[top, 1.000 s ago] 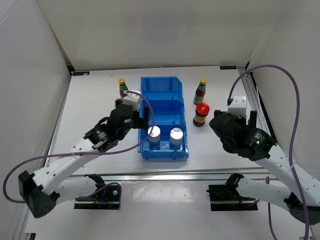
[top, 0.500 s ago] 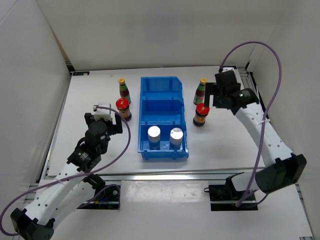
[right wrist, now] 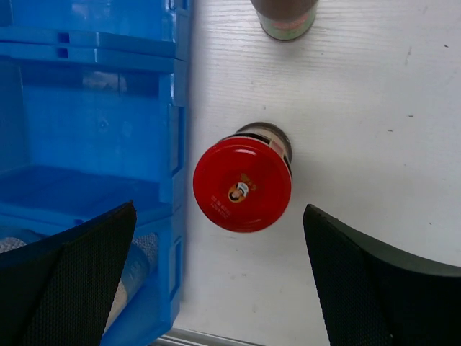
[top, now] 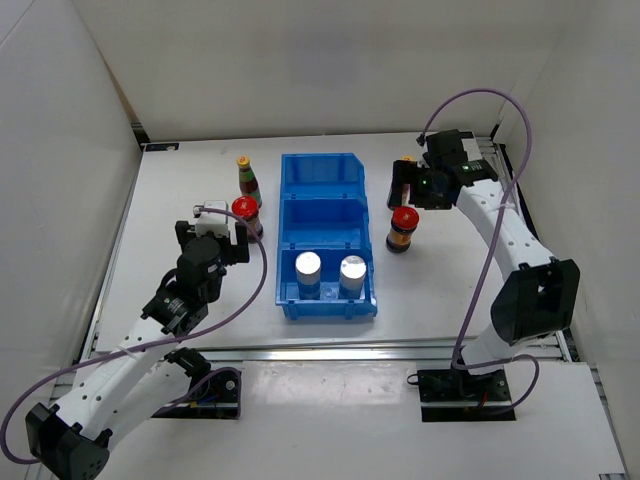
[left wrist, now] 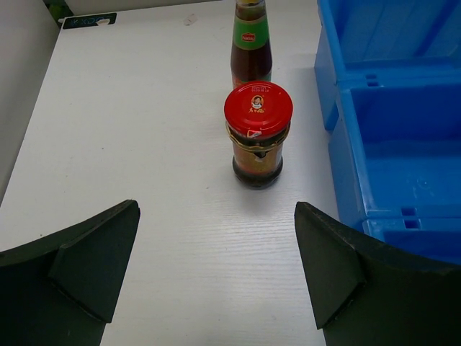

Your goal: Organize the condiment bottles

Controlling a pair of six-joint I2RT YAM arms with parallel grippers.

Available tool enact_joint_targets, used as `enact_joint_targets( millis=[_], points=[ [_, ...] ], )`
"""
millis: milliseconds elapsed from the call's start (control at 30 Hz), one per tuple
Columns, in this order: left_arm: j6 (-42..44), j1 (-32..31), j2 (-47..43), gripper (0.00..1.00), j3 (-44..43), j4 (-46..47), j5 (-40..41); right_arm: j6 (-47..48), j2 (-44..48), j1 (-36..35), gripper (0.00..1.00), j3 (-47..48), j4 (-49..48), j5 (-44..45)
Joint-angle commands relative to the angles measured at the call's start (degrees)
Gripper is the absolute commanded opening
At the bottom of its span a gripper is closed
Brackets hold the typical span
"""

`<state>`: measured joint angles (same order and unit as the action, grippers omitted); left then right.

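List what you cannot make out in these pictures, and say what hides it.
- Right slim sauce bottle: cut by the right wrist view's top edge; from above, mostly behind the right gripper.
- Left slim sauce bottle: cap cut off in the left wrist view.
- Shaker: right wrist view, mostly behind a gripper finger.
- Red jar lid print: too small to read.

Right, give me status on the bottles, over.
Left gripper, right gripper open, empty. Two silver-topped white shakers in blue plastic bin, near compartment; red-lidded dark jars, yellow-capped sauce bottles outside it. Nothing blocking.
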<state>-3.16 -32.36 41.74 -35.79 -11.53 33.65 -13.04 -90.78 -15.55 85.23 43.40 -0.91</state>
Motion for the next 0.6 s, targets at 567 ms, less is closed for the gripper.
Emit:
enact_joint_targets(
  millis=[567],
  points=[
    [0.35, 0.19, 1.68, 0.99, -1.12, 0.98, -1.92, -2.08, -7.30, -2.91, 1.00, -6.74, -6.83, 5.30]
  ],
)
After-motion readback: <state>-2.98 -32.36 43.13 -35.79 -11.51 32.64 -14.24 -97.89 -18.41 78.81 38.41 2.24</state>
